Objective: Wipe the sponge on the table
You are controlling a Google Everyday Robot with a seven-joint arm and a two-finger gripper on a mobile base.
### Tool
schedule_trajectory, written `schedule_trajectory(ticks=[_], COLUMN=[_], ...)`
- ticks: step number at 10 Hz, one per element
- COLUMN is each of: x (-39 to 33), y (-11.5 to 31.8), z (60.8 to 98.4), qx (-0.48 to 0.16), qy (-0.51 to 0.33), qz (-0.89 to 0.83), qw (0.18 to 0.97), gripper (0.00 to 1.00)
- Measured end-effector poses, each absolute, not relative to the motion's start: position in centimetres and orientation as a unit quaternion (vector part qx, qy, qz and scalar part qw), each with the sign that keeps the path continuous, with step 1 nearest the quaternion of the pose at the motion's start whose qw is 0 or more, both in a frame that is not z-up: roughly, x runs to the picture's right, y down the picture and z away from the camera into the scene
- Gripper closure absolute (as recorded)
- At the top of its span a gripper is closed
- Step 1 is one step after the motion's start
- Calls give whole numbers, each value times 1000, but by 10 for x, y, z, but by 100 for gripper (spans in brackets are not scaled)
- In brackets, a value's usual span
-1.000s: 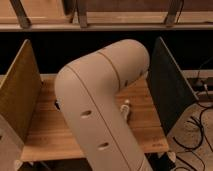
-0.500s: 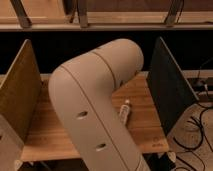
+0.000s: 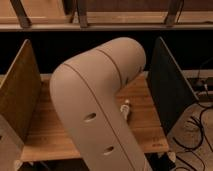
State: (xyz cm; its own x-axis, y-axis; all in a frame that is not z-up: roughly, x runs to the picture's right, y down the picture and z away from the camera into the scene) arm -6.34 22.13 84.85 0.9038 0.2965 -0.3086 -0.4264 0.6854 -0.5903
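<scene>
The light-brown wooden table (image 3: 145,117) runs across the middle of the camera view, with an upright panel at each end. My beige arm (image 3: 97,100) bends right in front of the camera and covers most of the tabletop. The gripper is out of sight, somewhere beyond the arm's elbow. The sponge is hidden too; no blue pad shows on the visible planks.
A small white tube (image 3: 125,110) lies on the table just right of the arm. The left panel (image 3: 20,95) is wood-coloured and the right panel (image 3: 167,82) is dark. A shelf rail (image 3: 100,25) runs behind. Cables (image 3: 197,135) lie on the floor at the right.
The arm's elbow has shifted a little to the left and fills slightly more of the view. The white tube has not moved.
</scene>
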Motion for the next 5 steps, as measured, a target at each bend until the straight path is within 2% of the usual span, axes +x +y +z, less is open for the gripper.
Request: schedule_trajectory(ticks=[3,5], x=[-49,-11], y=[238,232], z=[842,839], qx=[-359,-347], qy=[103,138], qz=[214,222], qw=[903,901], gripper=[100,100])
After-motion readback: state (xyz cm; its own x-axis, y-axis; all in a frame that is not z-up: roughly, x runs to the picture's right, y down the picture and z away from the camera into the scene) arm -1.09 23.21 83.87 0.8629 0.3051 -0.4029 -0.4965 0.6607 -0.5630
